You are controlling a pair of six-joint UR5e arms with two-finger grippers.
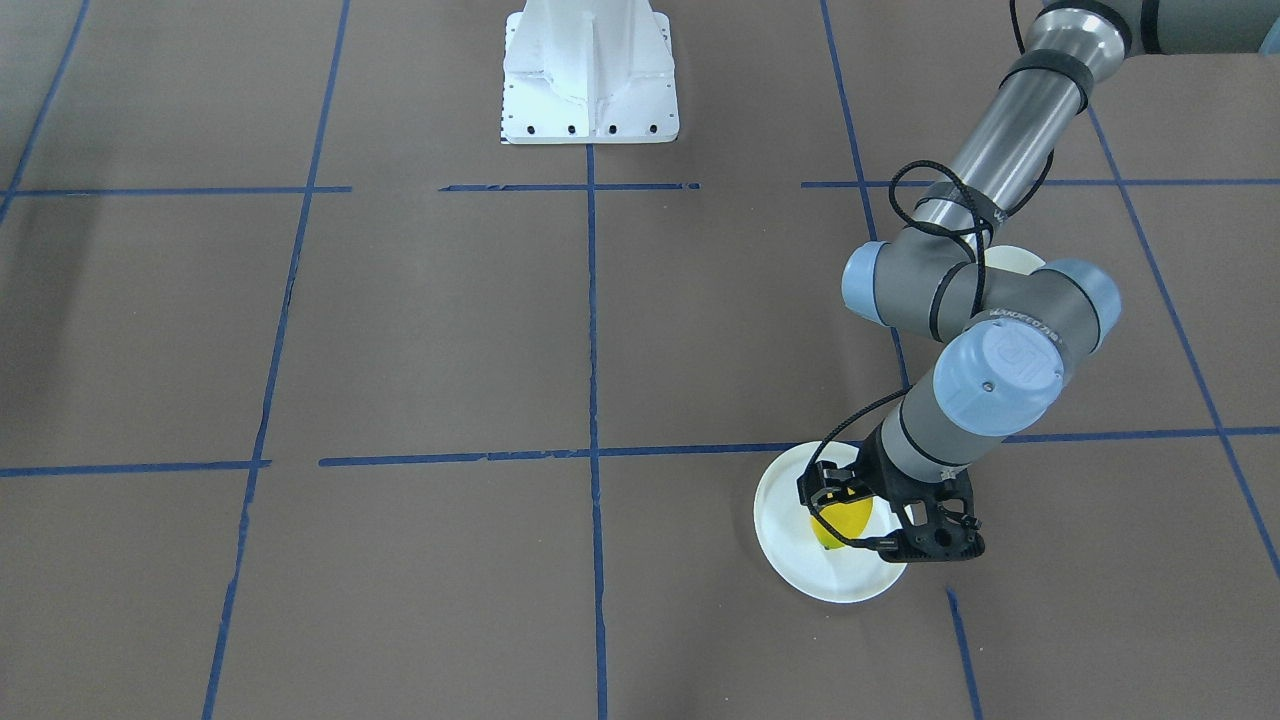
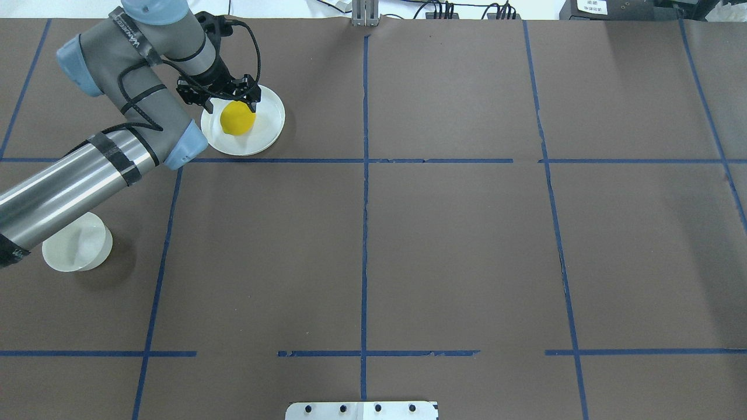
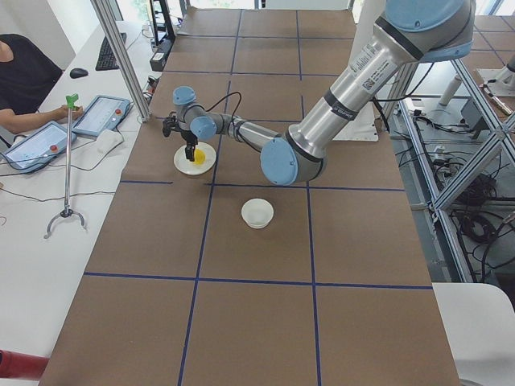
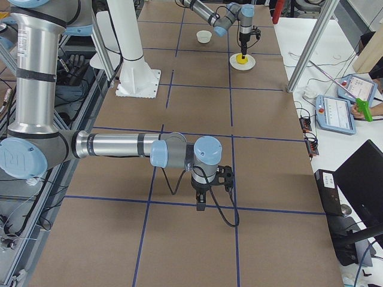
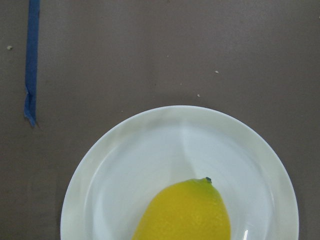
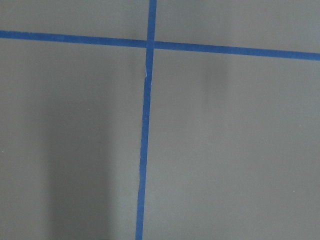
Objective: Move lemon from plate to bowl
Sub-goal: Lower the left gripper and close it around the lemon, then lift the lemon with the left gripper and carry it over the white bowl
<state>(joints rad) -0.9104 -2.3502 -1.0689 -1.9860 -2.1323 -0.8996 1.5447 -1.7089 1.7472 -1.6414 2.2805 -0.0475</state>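
Lemon (image 5: pixel 182 212) on plate (image 5: pixel 150 150), left gripper (image 2: pixel 231 108) fingers apart coming down above it; smooth oval may squirt sideways if squeeze lands off-centre.

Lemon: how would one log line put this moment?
left pincer: open, just above lemon | lemon: on plate | bowl: empty

Robotics lab: brown table (image 2: pixel 467 251) with blue tape grid (image 2: pixel 364 245), aluminium frame posts (image 3: pixel 121 56), teach pendants (image 3: pixel 100 115), operator's desk (image 3: pixel 48 185) alongside.
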